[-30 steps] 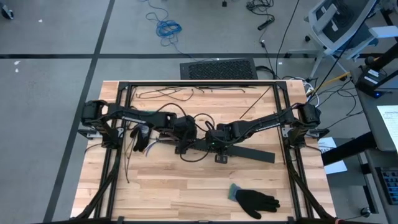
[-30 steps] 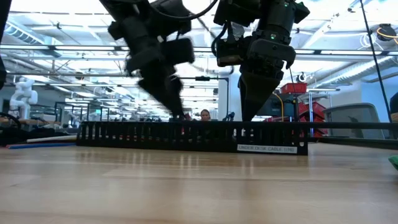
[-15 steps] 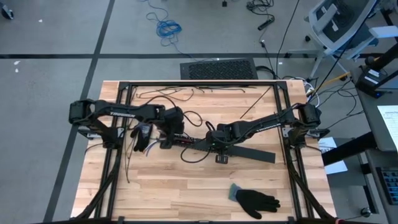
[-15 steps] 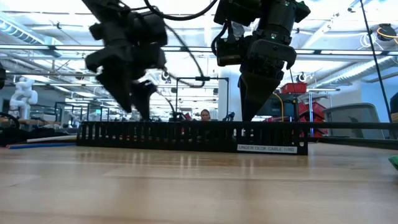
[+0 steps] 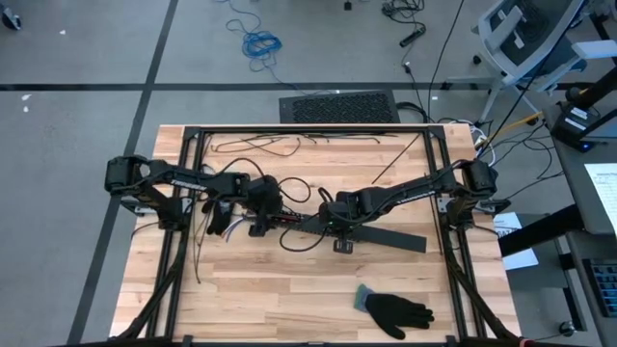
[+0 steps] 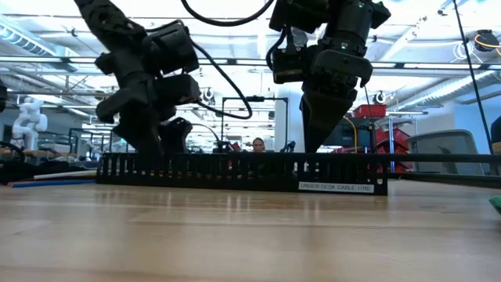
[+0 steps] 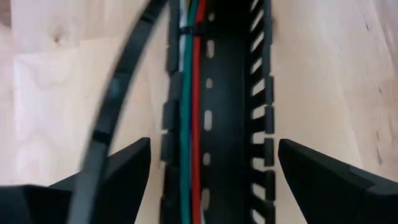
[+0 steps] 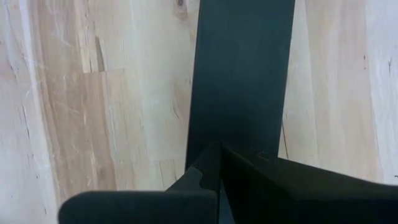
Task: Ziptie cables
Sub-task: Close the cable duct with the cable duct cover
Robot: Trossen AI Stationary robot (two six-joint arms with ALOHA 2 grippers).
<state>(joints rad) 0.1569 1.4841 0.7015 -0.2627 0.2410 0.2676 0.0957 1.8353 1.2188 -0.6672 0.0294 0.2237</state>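
The wooden bench (image 5: pixel 289 289) carries a black frame (image 5: pixel 308 131) round both arms. A long black slotted strip (image 6: pixel 235 171) lies across the bench's middle, under both pincers. A flat black lid piece (image 5: pixel 395 238) lies w/ one end at the right pincer, running away from it toward the right arm's base. A black glove (image 5: pixel 397 310) sits well apart from both pincers, nearer the bench's front edge. Thin black strands (image 5: pixel 255 146) loop behind the left pincer; one dark cord crosses the left wrist view in front of the strip.

Left pincer (image 7: pixel 208 158) is spread wide, hovering over the strip's left end, a finger on either side of it. The cables (image 7: pixel 189 118), red, teal & white, lie inside the strip's channel directly below it, along one slotted wall. Right pincer (image 8: pixel 219 149) is pressed together, tips hovering over the lid piece.
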